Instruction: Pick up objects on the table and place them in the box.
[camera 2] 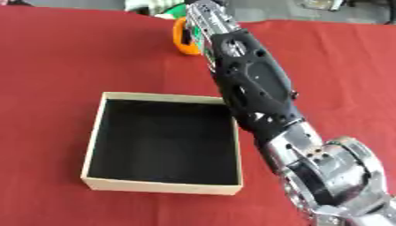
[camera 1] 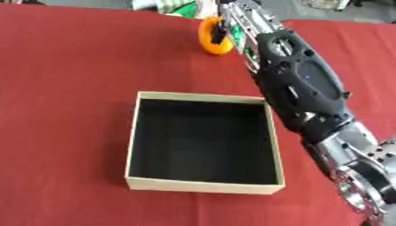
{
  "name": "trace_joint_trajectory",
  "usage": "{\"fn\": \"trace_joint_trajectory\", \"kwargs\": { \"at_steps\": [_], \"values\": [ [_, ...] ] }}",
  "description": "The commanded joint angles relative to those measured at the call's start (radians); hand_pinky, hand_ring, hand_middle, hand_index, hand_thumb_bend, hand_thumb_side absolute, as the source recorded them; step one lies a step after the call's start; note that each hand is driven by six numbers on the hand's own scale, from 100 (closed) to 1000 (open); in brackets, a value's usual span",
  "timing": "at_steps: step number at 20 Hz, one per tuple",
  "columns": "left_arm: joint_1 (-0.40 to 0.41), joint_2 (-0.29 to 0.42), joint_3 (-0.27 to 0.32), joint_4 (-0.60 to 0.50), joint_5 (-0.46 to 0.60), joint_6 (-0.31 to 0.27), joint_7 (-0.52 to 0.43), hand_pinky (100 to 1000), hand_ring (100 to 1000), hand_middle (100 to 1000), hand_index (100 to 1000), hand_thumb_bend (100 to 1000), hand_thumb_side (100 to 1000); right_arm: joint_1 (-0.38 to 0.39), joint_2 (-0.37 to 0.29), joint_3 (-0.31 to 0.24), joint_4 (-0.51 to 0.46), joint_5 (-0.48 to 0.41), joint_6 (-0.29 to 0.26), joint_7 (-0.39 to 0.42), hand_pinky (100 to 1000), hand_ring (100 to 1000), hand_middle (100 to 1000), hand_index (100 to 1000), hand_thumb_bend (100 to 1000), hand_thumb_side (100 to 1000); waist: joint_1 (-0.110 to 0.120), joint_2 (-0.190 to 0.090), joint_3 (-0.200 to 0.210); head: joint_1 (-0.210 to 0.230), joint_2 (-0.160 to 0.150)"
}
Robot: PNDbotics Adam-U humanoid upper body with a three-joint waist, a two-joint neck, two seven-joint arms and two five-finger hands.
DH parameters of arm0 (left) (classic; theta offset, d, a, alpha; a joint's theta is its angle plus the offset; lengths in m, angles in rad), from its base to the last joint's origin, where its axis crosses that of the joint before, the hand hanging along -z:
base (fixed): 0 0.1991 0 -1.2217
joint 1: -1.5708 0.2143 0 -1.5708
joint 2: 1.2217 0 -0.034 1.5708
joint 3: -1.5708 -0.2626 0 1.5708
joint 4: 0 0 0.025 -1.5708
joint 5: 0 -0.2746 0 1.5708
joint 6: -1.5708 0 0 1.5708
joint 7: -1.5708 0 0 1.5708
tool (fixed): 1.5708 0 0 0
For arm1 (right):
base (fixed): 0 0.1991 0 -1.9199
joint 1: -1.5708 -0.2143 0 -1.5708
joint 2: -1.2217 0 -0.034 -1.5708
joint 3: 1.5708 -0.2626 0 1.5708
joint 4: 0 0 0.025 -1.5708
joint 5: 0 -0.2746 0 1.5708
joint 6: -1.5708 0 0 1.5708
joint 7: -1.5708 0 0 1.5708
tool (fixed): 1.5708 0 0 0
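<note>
My right hand [camera 1: 230, 27] reaches beyond the far edge of the shallow cardboard box with the black lining [camera 1: 136, 132], fingers at the orange plastic ring [camera 1: 213, 40]; I cannot tell whether they have closed on it. I should seat the ring securely before lifting. The box looks empty, and the red cloth [camera 1: 62, 88] between is open.
</note>
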Motion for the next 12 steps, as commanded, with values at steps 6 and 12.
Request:
{"fn": "trace_joint_trajectory", "kwargs": {
  "at_steps": [6,12],
  "values": [
    [-0.011,0.01,0.002,-0.018,0.002,0.002,-0.005,444,625,658,840,137,678,-0.039,-0.019,0.004,-0.031,-0.007,0.015,-0.044,381,407,200,305,100,193,0.008,-0.031,-0.003,-0.004,-0.005],
    [-0.009,0.011,0.003,-0.018,-0.001,0.007,-0.007,444,625,658,841,128,680,-0.051,-0.033,0.029,-0.077,-0.039,-0.028,-0.042,375,403,210,317,100,174,0.01,-0.038,-0.013,0.004,0.006]
  ]
}}
